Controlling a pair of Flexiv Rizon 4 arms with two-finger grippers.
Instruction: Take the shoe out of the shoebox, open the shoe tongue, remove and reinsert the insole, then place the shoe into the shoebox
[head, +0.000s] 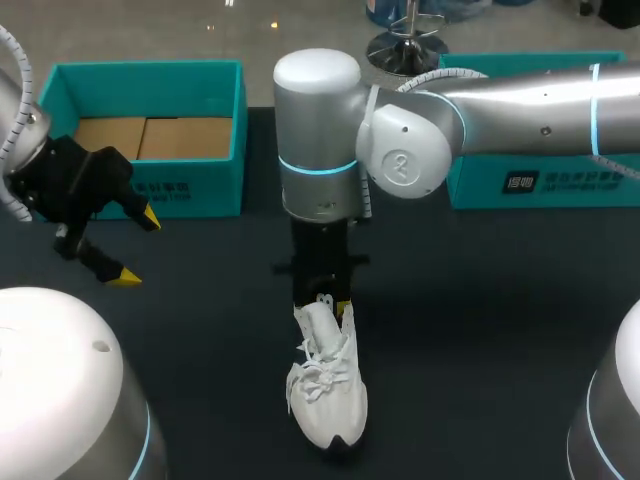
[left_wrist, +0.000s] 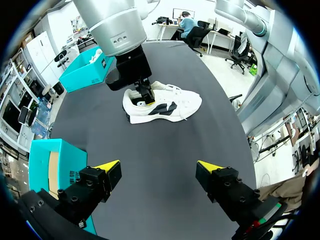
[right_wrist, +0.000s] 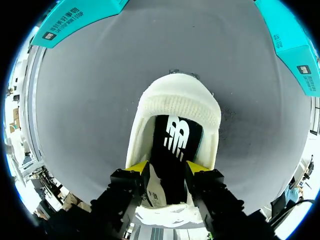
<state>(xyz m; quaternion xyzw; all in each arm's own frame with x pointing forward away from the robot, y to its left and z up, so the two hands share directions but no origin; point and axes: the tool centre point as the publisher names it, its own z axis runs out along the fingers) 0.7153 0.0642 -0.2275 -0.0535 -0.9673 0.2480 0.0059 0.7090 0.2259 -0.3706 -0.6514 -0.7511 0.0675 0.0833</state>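
Shoe (head: 328, 395) stands on its sole near the middle of the table (head: 480, 330), already out of the shoebox (head: 140, 66). The shoebox sits open at the far left with bare cardboard showing inside, and a second teal box (head: 540, 185) lies at the far right. The right gripper (right_wrist: 168, 168) comes straight down into the shoe's mouth. The tongue (right_wrist: 154, 192), label side showing, lies within its span, and the black insole (right_wrist: 176, 140) below runs back to the knitted heel collar (right_wrist: 180, 107). Whether the gripper is clamped on the tongue or only leaning against it I cannot tell. The left gripper (left_wrist: 157, 166) hangs well apart from the shoe, near the shoebox, its fingers wide apart and holding nothing. By my judgement the work is at the tongue-and-insole stage. The shoe looks light, with a soft upper that will give under a pinch and a firmer sole. It may slide or tip if pulled from above unsteadied, so the free arm could pin the toe. The insole is probably thin, bendy foam, best taken at its heel edge, where the opening is widest, and peeled up rather than yanked. For the return to the box, the heel collar seems the surest hold, while the loose laces (head: 320, 380) could snag.
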